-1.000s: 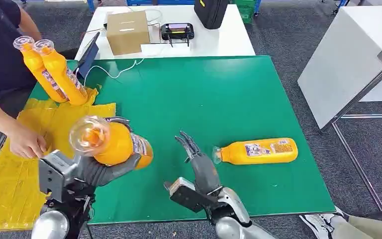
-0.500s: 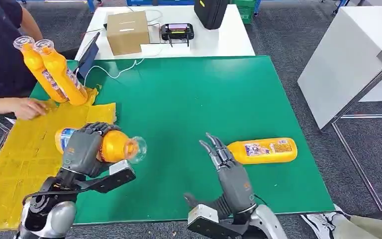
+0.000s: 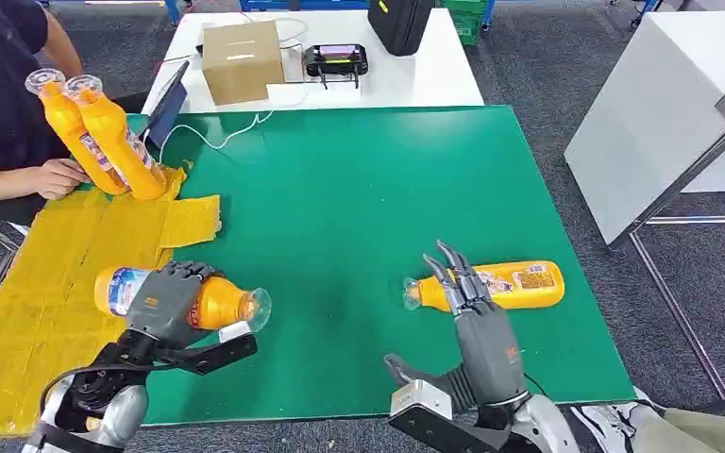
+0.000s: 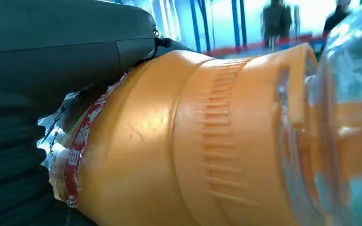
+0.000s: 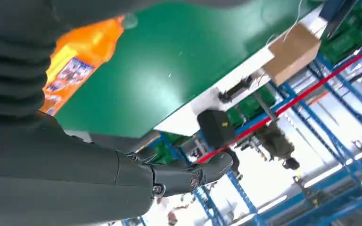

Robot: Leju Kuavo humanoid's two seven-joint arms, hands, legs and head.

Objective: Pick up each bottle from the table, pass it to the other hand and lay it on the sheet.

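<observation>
**A:** Head view first: where is the bottle the left hand [image 3: 165, 304] has?

**B:** Near left, at the seam between the yellow sheet [image 3: 47, 283] and the green table [image 3: 359, 189]. That held bottle [image 3: 189, 297] lies on its side, base over the sheet, clear cap end pointing right over the green. The hand's fingers wrap over its middle from above.

**A:** And the wrist camera on that side?

**B:** It shows the same bottle pressed close against the grey thumb, its orange shoulder and clear cap close to the lens.

**A:** The right hand [image 3: 480, 326]?

**B:** Near right, fingers spread and pointing away from the robot, holding nothing. Its fingertips [image 3: 453, 274] overlap the neck end of the second bottle [image 3: 500, 285], which lies on its side on the green, cap to the left. Whether they touch it, I cannot tell.

**A:** Anything else?

**B:** Two upright bottles [image 3: 99, 137] lean together at the far left edge of the sheet, and a person's hand [image 3: 61, 176] rests just beside them. Beyond the green surface stands a white table [image 3: 434, 80] with a cardboard box [image 3: 243, 58].
</observation>
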